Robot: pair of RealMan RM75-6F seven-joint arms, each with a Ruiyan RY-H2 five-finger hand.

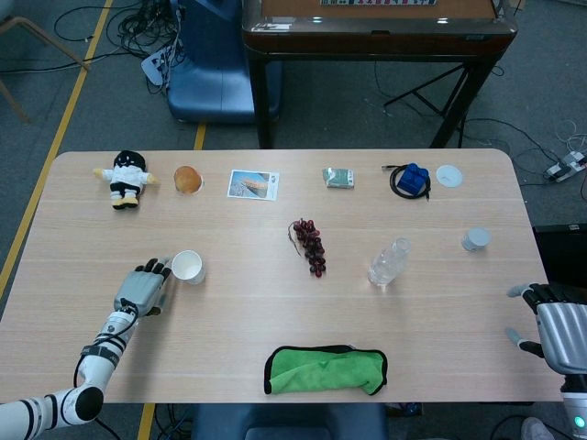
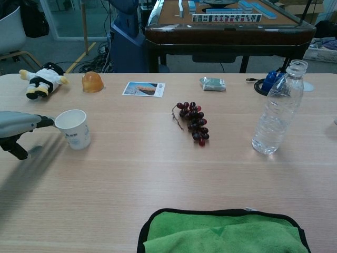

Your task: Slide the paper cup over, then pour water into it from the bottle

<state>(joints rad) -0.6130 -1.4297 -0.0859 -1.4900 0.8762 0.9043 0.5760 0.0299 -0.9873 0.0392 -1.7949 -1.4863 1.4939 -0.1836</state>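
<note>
A white paper cup [image 1: 188,267] [image 2: 73,128] stands upright on the left part of the table. My left hand [image 1: 144,287] [image 2: 20,129] lies just left of it, fingers apart, fingertips reaching the cup's rim. Whether they touch it is unclear. A clear uncapped plastic bottle [image 1: 389,262] [image 2: 276,108] stands right of centre. My right hand [image 1: 555,331] hangs open at the table's right edge, far from the bottle, and shows only in the head view.
Dark grapes [image 1: 310,245] lie between cup and bottle. A green cloth [image 1: 326,368] sits at the front edge. Along the back are a doll [image 1: 125,176], an orange object [image 1: 187,179], a card [image 1: 253,184], a green packet [image 1: 339,177], a blue block [image 1: 412,179] and a lid [image 1: 449,175]. A small cap [image 1: 474,239] lies right.
</note>
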